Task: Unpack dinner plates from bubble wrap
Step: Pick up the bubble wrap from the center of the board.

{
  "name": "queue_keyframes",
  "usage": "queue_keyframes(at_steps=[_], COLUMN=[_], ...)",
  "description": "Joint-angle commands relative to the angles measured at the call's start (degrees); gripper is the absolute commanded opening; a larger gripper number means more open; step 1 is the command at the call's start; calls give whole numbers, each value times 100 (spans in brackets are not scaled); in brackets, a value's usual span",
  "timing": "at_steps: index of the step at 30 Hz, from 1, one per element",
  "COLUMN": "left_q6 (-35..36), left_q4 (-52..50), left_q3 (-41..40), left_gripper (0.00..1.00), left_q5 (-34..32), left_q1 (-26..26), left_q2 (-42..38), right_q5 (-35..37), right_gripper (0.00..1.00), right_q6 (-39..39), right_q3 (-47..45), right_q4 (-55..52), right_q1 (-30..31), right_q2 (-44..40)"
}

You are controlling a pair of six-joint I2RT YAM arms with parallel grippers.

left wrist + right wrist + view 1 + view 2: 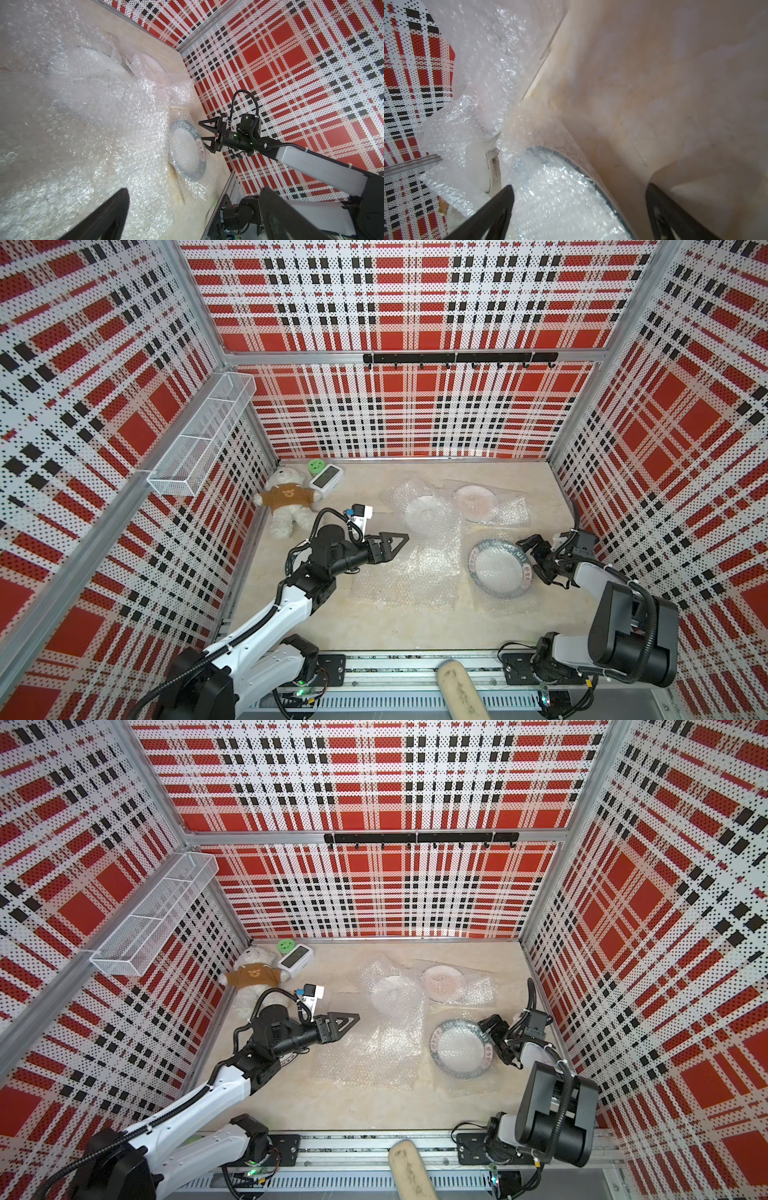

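Jaws apart, teddy point(286, 497) point(252, 975) in top views only

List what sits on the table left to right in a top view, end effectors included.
teddy bear → left end effector → bubble-wrapped white plate → dark-rimmed plate → right end effector

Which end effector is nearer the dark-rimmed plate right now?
Right. The right end effector stands open at the edge of the dark-rimmed plate, on its wall side. The left end effector hangs open across a flat bubble wrap sheet, well clear.
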Motion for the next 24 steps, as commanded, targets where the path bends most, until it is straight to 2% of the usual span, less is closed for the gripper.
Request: queue_keyframes(at_steps=[1,8,13,18,21,24], left_q6=[-207,-254,-298,-402,-509,-541], left_q4=[322,341,374,516,607,621], left_q3=[-42,-49,-47,-68,-64,-103], left_gripper=[99,99,99,99,99,99], left_q5=[159,165,188,230,319,343], left_q1=[79,138,196,230,278,290], left_q2=[13,1,86,230,299,282], right_q5=[-348,-557,-488,-52,15,-30], right_gripper=[100,100,98,89,82,70], right_q6=[-50,135,319,449,461,511], right_q3=[-163,-688,-1104,-1379,-1294,-1298], right_q4=[147,-87,-442,-510,-596,-441], right_q1=[48,176,278,318,322,332], right_q2=[-48,-710,-1576,-2001,-1786,-1531])
